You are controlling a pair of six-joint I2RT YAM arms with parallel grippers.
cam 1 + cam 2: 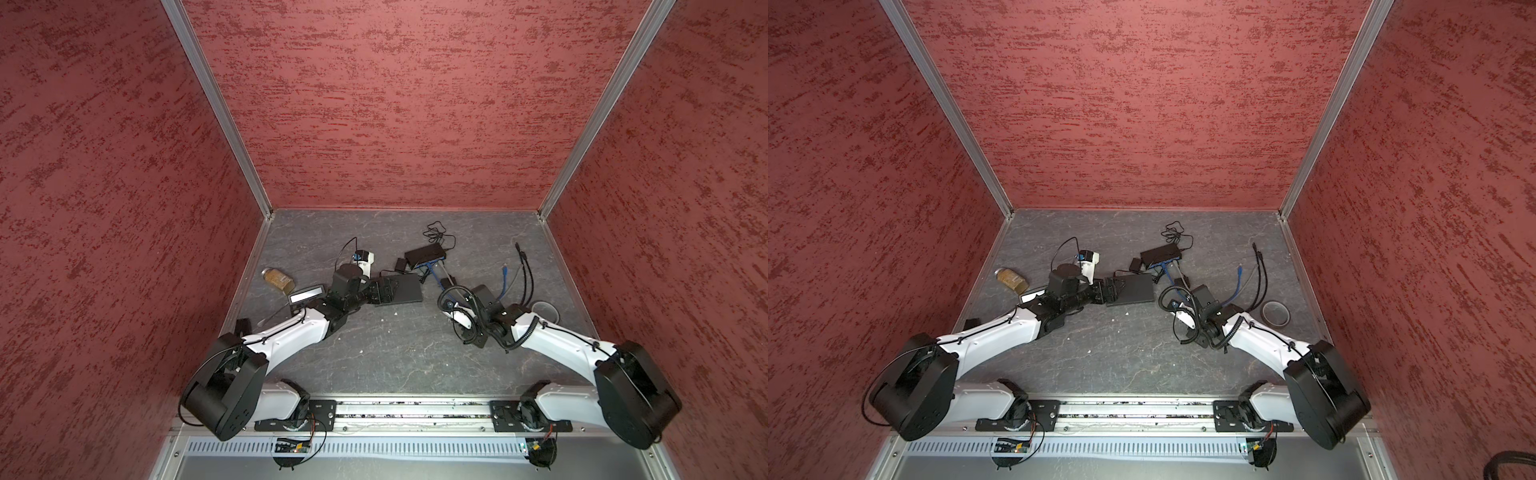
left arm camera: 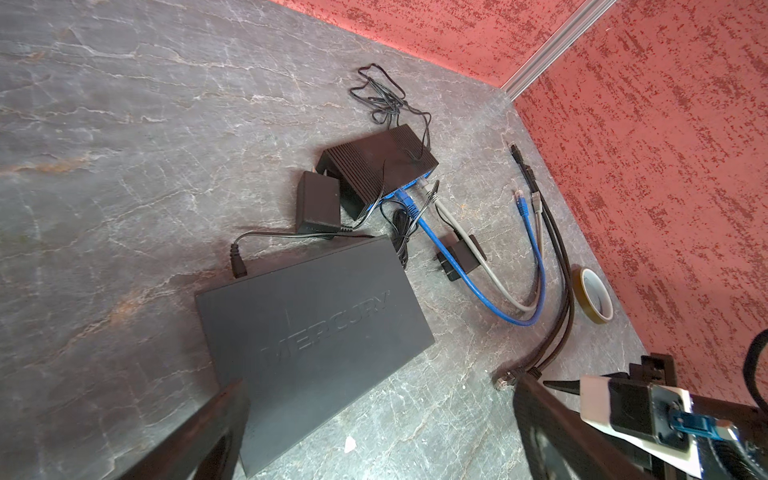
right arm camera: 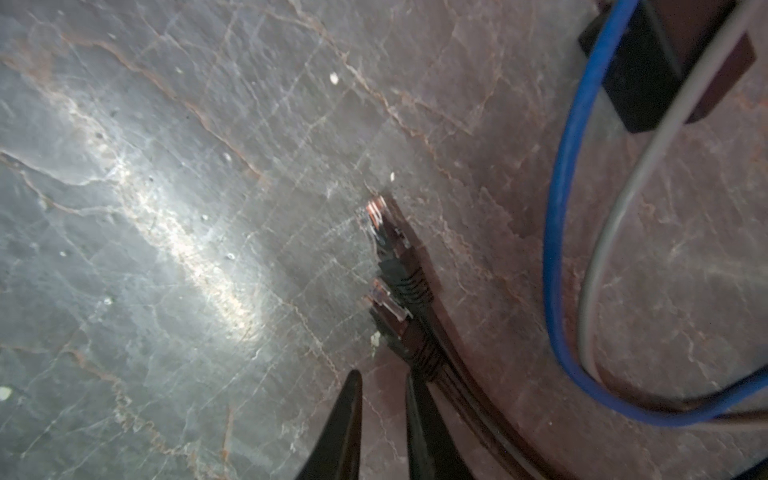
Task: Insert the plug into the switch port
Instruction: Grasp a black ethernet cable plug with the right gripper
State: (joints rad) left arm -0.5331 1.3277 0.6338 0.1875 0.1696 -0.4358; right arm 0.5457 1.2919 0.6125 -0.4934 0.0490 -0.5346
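Your left tool gapes wide at the switch; your right tool, low in frame, sits barely parted beside the black plugs, seemingly empty.

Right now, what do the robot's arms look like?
The left arm and the right arm both have smooth white shells with chunky, rounded black joints. A ribbed black hose curls around the right arm near its wrist. That arm's fingers are black, thin and pointed.
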